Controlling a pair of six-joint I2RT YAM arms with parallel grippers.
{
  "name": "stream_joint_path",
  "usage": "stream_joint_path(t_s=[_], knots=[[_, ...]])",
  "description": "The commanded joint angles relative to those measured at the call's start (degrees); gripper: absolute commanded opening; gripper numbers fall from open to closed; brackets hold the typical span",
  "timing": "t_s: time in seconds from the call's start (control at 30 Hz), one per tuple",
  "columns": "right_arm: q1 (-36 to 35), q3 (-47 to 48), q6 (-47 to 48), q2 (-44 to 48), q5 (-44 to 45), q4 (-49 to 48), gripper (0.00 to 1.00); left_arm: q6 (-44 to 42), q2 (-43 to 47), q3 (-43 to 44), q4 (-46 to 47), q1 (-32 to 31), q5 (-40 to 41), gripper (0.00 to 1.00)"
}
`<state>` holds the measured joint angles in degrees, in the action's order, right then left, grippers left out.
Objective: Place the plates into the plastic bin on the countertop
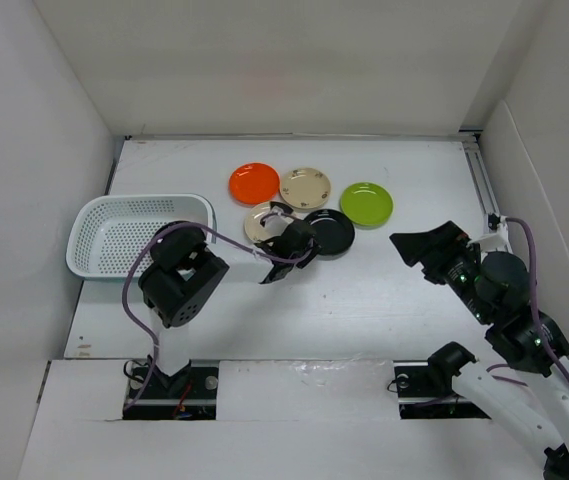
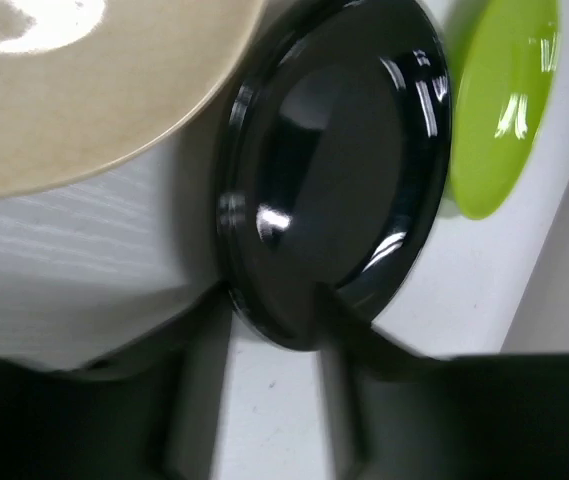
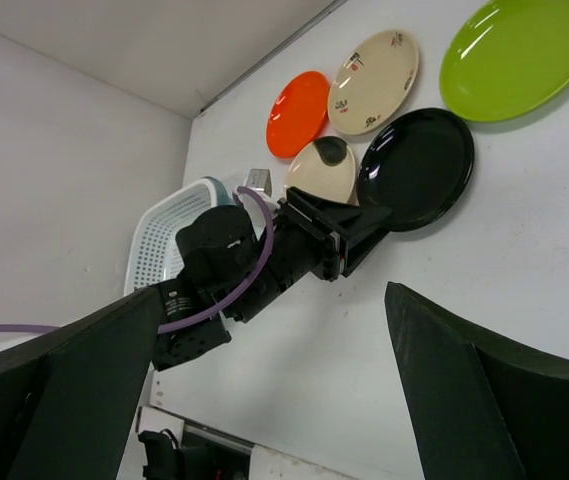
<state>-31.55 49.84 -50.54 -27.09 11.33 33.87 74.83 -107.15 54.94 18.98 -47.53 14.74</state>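
Observation:
A glossy black plate (image 1: 332, 232) (image 2: 334, 170) (image 3: 416, 170) lies on the white countertop (image 1: 364, 300). My left gripper (image 1: 299, 248) (image 2: 274, 335) (image 3: 356, 235) is at the plate's near-left rim, its jaws narrowed around that edge with a gap showing between them. A beige plate (image 1: 261, 222) (image 2: 64, 90) lies right beside it. Behind are an orange plate (image 1: 254, 183), another beige plate (image 1: 305, 187) and a lime green plate (image 1: 366, 203) (image 2: 494, 100). The white perforated plastic bin (image 1: 86, 228) (image 3: 169, 240) stands at the left with nothing in it. My right gripper (image 1: 426, 250) (image 3: 274, 290) hangs open to the right, holding nothing.
White walls close in the countertop at the left, back and right. A purple cable (image 1: 139, 270) loops over the left arm. A rail (image 1: 484, 185) runs along the right wall. The near edge drops to the arm bases.

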Motion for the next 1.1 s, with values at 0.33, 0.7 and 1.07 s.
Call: stream_joint_path(t_s=[0.33,0.7,1.07], knots=[[-0.27,2.01,1.94,0.02,-1.14,-1.35,1.0,3.92,-1.31,2.72,-10.02,-0.11,-1.12,0.0],[-0.27,3.06,1.94,1.6,-1.66,-0.29,1.0,-13.29,16.88,7.28,-14.49,-0.64,2.31,0.0],[-0.27,4.12,2.47,1.6,-1.66,0.23,1.0,-16.9,36.74,2.91,-28.47,20.42,-0.14,0.0]])
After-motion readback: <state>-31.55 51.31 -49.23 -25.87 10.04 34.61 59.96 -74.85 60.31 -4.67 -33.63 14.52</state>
